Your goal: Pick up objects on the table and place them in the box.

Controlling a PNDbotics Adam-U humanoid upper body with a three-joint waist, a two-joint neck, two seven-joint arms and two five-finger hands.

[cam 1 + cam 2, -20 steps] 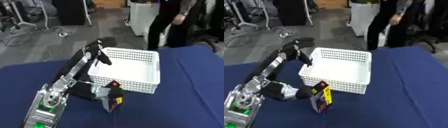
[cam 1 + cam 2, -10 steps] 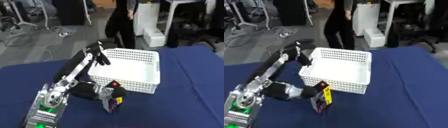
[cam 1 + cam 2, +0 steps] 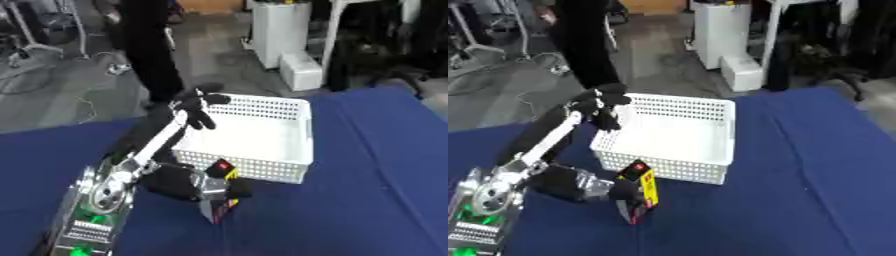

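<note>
White perforated basket (image 3: 684, 140), worktop (image 3: 798, 190) centre. Left hand (image 3: 627, 192) at 6 o'clock below it, clasping upright black-and-yellow box (image 3: 642, 189), long axis vertical. Same hand's fingers at basket's 10 o'clock rim, curled, empty.

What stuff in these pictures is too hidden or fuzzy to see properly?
- Writing on the black and yellow box: blurred in both eye views.
- The box's middle: covered by the left hand gripping it.
- Left hand at the white basket's far corner: too blurred to tell whether it touches the rim.
</note>
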